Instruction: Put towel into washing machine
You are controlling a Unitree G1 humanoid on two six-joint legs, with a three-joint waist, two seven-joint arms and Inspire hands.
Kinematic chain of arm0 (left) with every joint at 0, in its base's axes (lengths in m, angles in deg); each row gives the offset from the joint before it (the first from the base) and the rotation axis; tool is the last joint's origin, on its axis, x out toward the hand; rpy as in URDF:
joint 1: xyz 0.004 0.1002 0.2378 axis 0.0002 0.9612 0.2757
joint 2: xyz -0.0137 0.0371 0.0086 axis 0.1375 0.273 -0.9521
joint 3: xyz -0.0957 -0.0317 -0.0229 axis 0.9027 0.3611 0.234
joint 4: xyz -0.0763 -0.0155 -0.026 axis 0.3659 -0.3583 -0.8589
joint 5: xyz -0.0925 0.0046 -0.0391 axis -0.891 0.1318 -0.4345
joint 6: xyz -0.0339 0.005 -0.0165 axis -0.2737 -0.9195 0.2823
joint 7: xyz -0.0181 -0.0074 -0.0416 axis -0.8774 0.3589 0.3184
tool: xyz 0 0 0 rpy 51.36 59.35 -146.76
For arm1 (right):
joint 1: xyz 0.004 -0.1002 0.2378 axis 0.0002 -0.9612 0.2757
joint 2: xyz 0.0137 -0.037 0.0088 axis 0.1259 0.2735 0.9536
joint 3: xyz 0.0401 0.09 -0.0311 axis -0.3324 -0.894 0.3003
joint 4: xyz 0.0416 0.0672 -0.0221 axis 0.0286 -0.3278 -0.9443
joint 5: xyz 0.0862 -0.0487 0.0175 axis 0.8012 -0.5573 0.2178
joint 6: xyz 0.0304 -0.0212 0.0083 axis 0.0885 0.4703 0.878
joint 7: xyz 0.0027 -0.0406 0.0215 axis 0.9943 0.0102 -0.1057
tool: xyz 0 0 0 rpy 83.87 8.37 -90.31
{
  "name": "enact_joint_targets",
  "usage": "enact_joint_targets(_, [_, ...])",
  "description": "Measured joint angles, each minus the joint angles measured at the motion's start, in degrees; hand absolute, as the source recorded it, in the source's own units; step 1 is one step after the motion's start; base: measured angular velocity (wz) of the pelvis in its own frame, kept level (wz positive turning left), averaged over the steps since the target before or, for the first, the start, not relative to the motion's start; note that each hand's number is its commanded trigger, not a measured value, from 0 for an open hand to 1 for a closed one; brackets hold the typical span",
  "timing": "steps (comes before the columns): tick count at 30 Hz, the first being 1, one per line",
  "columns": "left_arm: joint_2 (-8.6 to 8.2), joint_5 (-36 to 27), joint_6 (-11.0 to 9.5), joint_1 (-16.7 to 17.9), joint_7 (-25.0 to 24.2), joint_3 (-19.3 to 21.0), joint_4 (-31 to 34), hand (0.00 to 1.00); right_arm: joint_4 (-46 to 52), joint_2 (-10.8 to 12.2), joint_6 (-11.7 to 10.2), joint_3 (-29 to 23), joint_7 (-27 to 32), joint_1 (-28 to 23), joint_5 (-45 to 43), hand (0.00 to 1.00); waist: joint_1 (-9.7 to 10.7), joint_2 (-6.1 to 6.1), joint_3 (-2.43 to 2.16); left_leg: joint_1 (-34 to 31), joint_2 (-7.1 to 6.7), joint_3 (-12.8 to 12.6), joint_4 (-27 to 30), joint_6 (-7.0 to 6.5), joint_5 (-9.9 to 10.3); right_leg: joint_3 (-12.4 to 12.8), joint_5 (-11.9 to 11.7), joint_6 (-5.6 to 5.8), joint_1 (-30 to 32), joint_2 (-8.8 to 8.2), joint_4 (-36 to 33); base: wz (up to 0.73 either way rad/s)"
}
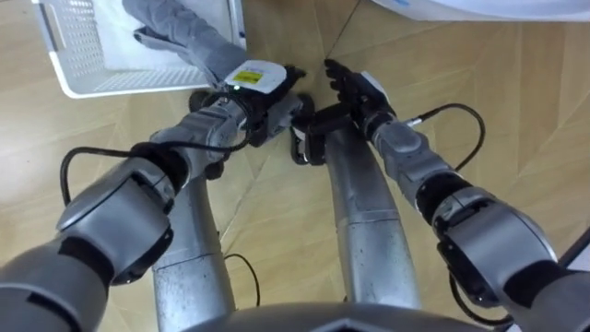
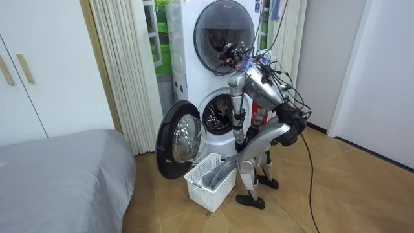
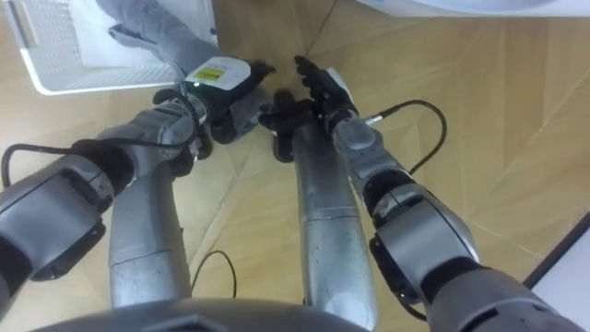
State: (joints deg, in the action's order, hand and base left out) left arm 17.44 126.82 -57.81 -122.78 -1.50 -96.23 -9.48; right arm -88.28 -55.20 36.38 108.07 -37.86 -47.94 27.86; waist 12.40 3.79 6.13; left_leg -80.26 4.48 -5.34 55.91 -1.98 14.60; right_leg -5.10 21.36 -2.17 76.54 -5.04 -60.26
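bent over white basket (image 1: 78, 46), my left hand (image 1: 263, 90) just starting to close on grey towel (image 1: 171, 28), my right hand (image 1: 355, 88) straight-fingered, spread, empty

A grey towel (image 1: 180, 32) hangs out of a white basket (image 1: 78, 55) that stands at the far left on the wooden floor (image 1: 516, 101). The towel's near end runs down to the left robot hand (image 1: 270, 100), which meets it just beside the basket's corner. The right robot hand (image 1: 355, 88) hovers just right of it above the floor, its fingers straight and holding nothing.
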Motion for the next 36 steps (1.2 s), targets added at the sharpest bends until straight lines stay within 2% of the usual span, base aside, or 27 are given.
enact_joint_targets(5, [-0.08,0.1,0.1,0.9,-3.6,-1.7,0.0,1.0,0.0,0.9,0.0,0.0,0.6,-0.1,-0.2,0.0,-0.2,0.13,-0.08,1.3,0.01,-0.2,-1.5,0.02,-0.2,-0.2,-0.2,-0.14,-1.3,-0.09,1.7,0.0])
enact_joint_targets(9, [-0.61,-0.1,0.2,1.4,-6.7,-2.2,0.0,1.0,0.0,1.0,-0.1,0.1,0.7,-1.3,-0.3,0.0,-0.3,0.09,-0.1,4.4,-0.13,-0.2,-3.2,0.04,-0.2,-0.3,-0.2,-0.13,-4.3,-0.89,3.0,0.03])
enact_joint_targets(13, [-1.41,-1.1,0.1,2.1,-7.1,-2.7,0.0,1.0,0.0,0.8,-0.1,0.6,1.2,-2.6,0.4,0.0,-1.2,0.02,-0.2,6.6,-0.15,-0.3,-3.3,0.04,-0.2,-0.6,-0.2,-0.09,-6.7,-0.87,3.9,0.0])
enact_joint_targets(16, [-2.21,-0.9,0.1,3.3,-6.6,-2.6,0.0,1.0,-0.2,0.4,0.0,0.6,1.2,-3.5,1.2,0.0,-2.8,-0.26,-0.34,9.1,-0.09,-0.2,-4.2,0.06,-0.2,-1.0,-0.2,-0.14,-9.4,-0.78,4.8,0.0])
enact_joint_targets(20, [-2.9,-0.8,0.0,5.4,-6.1,-2.1,0.0,1.0,-1.6,-0.1,0.0,0.5,0.0,-5.0,1.3,0.0,-4.3,-0.94,-0.76,15.0,-0.14,-0.8,-6.8,0.14,-0.5,-0.6,-0.6,0.11,-15.0,-0.78,7.1,0.01])
enact_joint_targets(23, [-3.17,-0.8,-0.9,7.3,-5.0,-0.4,0.1,1.0,-2.1,-1.0,0.0,0.5,-1.1,-6.0,1.4,0.0,-5.0,-1.13,-0.91,19.7,-0.31,-1.4,-10.5,0.15,-1.7,-0.7,-1.6,0.24,-19.4,-0.77,10.4,-0.02])
enact_joint_targets(26, [-2.46,-0.8,-2.1,9.0,-3.9,1.8,0.2,1.0,-2.0,-2.2,0.0,0.4,-1.3,-7.5,1.1,0.0,-4.8,-1.37,-1.05,22.7,-0.33,-1.2,-12.1,0.28,-1.9,-1.3,-2.1,0.25,-22.9,-0.15,12.7,0.0])
enact_joint_targets(31, [-0.22,-0.8,-2.6,9.7,-1.4,4.5,0.1,1.0,-2.0,-5.1,0.0,0.5,-2.8,-9.0,1.9,0.0,-5.1,-1.51,-1.03,26.9,-0.27,-1.1,-13.5,0.46,-2.0,-1.6,-2.2,0.29,-27.5,-0.04,15.0,0.01])
enact_joint_targets(36, [1.8,-1.0,-2.6,9.6,4.1,8.8,0.8,1.0,-1.8,-7.2,0.2,0.4,-3.5,-9.2,3.6,0.0,-5.5,-1.92,-0.97,28.9,-0.27,-0.6,-14.1,0.5,-2.0,-2.5,-2.3,0.3,-30.0,-0.02,16.1,0.07])
